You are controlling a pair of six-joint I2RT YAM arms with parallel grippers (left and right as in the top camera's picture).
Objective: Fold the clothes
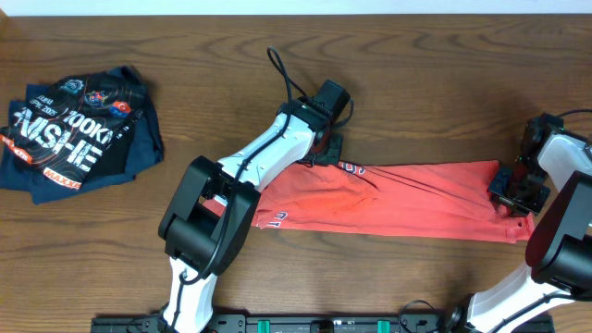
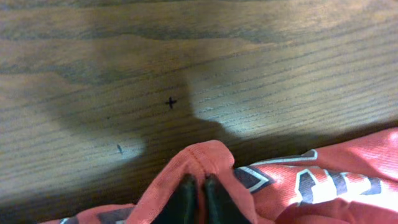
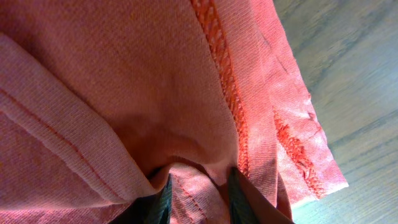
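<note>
Position: the T-shirt [image 1: 407,199], coral-red, lies drawn out in a long band across the middle of the worktop [image 1: 444,83], its right end near the right edge. White lettered print shows at its left part.

At the band's far-side left end, the left hand [image 1: 326,153]. In the wrist view its fingers [image 2: 185,200] are pressed almost together, pinching a raised fold of red cloth just beside the print.

At the band's right end, the right hand [image 1: 511,190]. Its fingers [image 3: 163,198] stand part open on the cloth beside the stitched hem.

Near the far left corner, the dark navy garment [image 1: 79,134] with white and orange lettering lies crumpled, well apart from the shirt.
</note>
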